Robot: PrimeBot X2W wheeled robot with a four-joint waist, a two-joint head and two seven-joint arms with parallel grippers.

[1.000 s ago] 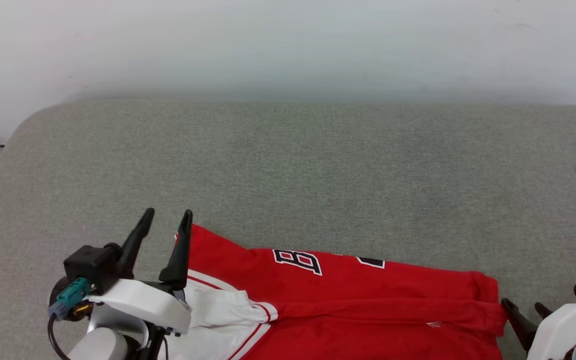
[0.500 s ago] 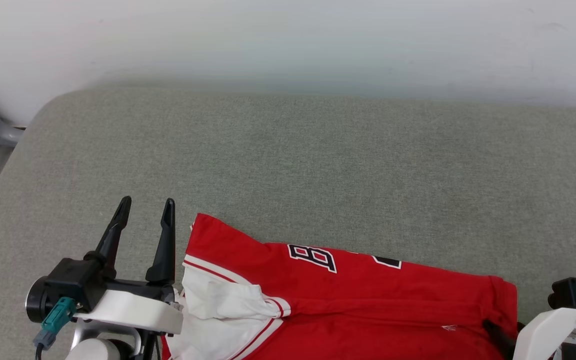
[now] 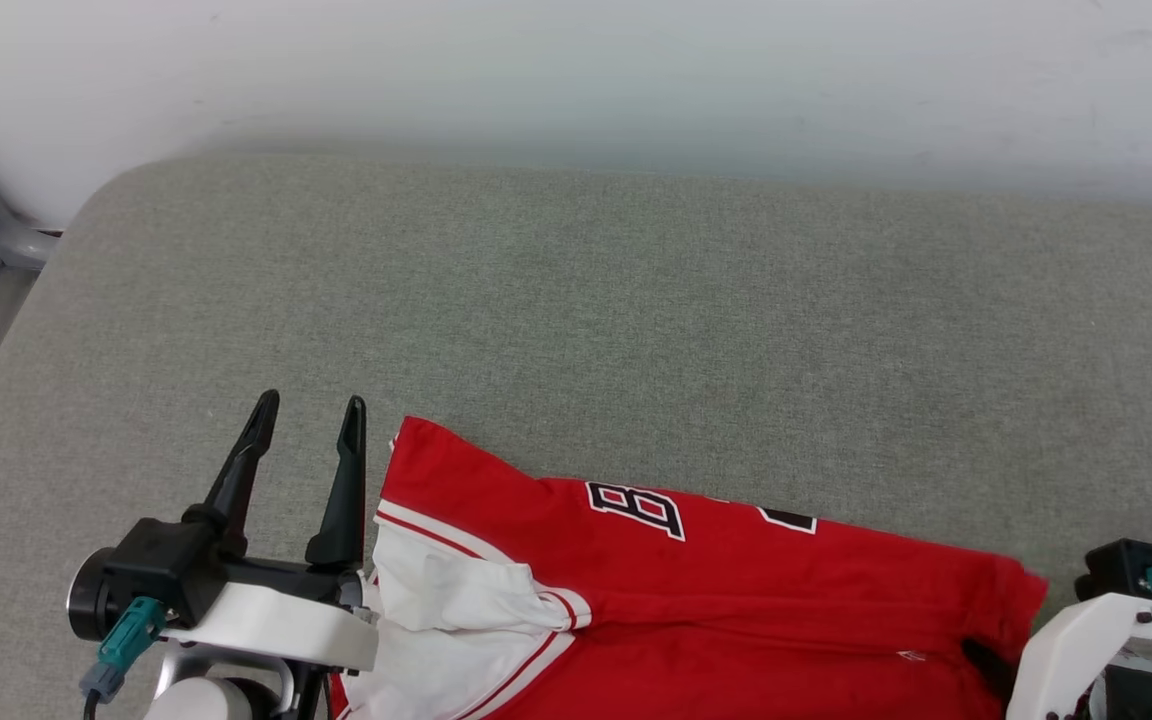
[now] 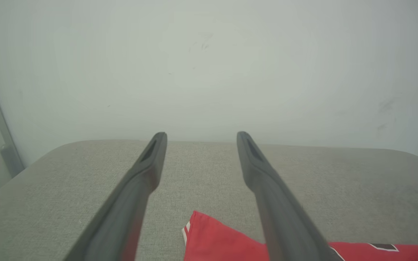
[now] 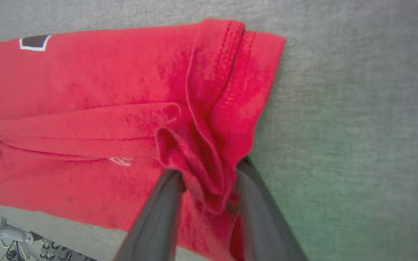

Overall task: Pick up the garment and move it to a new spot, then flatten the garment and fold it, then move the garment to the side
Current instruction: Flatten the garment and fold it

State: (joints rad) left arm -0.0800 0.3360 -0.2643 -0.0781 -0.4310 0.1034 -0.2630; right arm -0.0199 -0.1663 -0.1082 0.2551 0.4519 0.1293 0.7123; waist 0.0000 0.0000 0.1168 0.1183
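Fold appears largely done: the garment (image 3: 736,590) is seen doubled lengthwise into a long band, laid along the near edge of the grey padded surface (image 3: 636,300); the move to the side is judged as what's left, poss. w/ one more fold first; the left gripper (image 3: 308,400) is held spread and empty, just beside the white-sleeve end; the right gripper (image 5: 209,170) is clamped on a bunched fold at the hem end; fabric is bright red, w/ a white sleeve and red-white striped trim tucked on top; black white-outlined letters are partly shown; creased ridges are seen near the pinch, the rest approx. flat.
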